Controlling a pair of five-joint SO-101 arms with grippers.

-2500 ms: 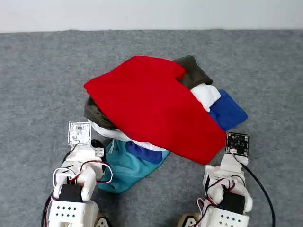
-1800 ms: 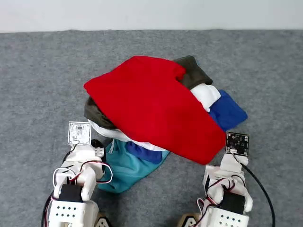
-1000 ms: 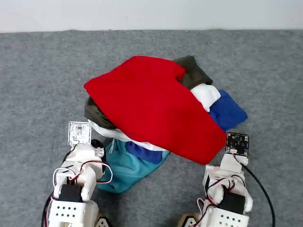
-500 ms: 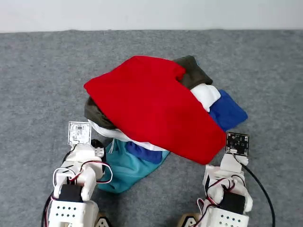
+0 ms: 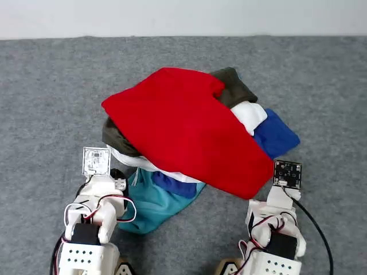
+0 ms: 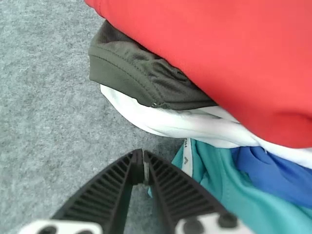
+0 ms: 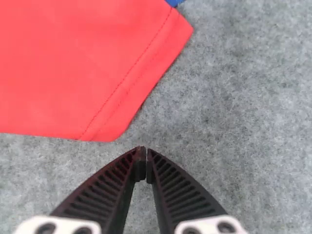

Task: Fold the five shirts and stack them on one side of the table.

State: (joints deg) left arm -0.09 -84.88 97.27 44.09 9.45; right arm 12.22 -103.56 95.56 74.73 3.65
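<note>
Shirts (image 5: pixel 189 132) lay in a loose, unfolded heap at mid-table. The left gripper (image 6: pixel 143 155), its ribbed black fingers pressed together on nothing, hung just beside the teal shirt (image 6: pixel 219 178). Beyond it lay the white shirt (image 6: pixel 165 124), the olive shirt (image 6: pixel 141 78) of mesh knit, and the smooth red shirt (image 6: pixel 234 53) on top. The right gripper (image 7: pixel 143 152), likewise closed and empty, sat near the red shirt's stitched corner. The blue shirt (image 5: pixel 275 136) poked out past that. The grey, felt-like table (image 5: pixel 51 91) lay open on every side of the heap. Nothing had shifted since the earlier frames.

Red shirt (image 5: pixel 183 126) hides most of white shirt (image 5: pixel 250 114)
</note>
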